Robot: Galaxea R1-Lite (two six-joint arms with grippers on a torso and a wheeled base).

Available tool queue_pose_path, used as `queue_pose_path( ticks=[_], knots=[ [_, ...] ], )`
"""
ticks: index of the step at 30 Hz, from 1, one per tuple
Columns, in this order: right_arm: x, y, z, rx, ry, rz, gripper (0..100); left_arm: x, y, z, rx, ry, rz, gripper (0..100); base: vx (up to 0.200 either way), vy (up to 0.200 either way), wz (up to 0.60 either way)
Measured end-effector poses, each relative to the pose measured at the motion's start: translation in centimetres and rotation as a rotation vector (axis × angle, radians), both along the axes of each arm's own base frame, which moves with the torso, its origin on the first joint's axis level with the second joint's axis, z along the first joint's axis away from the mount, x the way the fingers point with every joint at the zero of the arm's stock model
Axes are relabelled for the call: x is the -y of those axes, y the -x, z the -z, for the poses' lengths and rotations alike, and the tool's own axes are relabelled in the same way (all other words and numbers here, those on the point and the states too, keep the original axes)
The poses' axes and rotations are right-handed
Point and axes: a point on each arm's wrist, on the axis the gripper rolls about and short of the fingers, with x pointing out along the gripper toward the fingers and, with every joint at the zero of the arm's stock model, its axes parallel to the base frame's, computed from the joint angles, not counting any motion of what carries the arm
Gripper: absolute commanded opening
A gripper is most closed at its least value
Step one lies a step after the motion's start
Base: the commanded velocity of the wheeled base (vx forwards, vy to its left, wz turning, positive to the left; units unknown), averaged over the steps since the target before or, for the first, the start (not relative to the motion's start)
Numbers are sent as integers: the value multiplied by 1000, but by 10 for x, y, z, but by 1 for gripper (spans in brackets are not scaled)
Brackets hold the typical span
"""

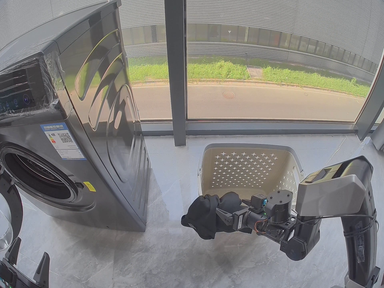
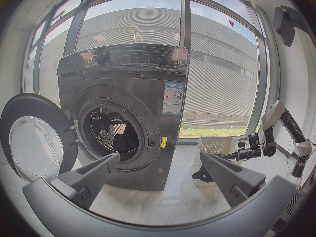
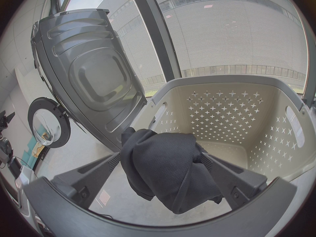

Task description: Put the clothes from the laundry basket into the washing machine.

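Garment (image 3: 171, 171), dark, between right gripper's open fingers, laundry basket (image 1: 248, 169) just beside. Left gripper (image 2: 158, 155) spread apart; washing machine (image 2: 131, 79) ahead, door (image 2: 33, 139) open, drum (image 2: 112, 135) perhaps holding cloth.

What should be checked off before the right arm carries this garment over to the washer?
1. Grip: right claw is still open around the dark grey knit garment: not yet.
2. Garment is out of the beige star-perforated plastic laundry basket and hangs outside its near corner: ok.
3. Round glass door of the dark grey front-loading washing machine is swung open: ok.
4. Drum mouth is unblocked: ok.
5. Left claw is open and empty, low in front of the machine. Out of the carry path: cannot tell.
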Motion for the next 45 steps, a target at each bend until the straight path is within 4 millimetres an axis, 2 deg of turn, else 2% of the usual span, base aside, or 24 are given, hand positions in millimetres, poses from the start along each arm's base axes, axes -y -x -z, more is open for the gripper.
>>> queue_pose_path(
  ticks=[7, 17, 18, 32, 45],
  knots=[
    [-1, -7, 11, -15, 0, -1, 100, 0, 0, 0, 0, 0, -1, 100, 0, 0, 0],
    [-6, -23, 14, -9, -49, 3, 100, 0, 0, 0, -1, 0, 0, 100, 0, 0, 0],
    [-8, -24, 13, -6, -55, 3, 0, 0, 0, 0, -1, 0, 0, 100, 0, 0, 0],
    [-11, -18, -4, -5, -112, -9, 0, 0, 0, 0, -1, 0, 0, 100, 0, 0, 0],
    [-8, 10, -48, 26, -177, -29, 0, 0, 0, 0, -1, 0, 0, 100, 0, 0, 0]
  ],
)
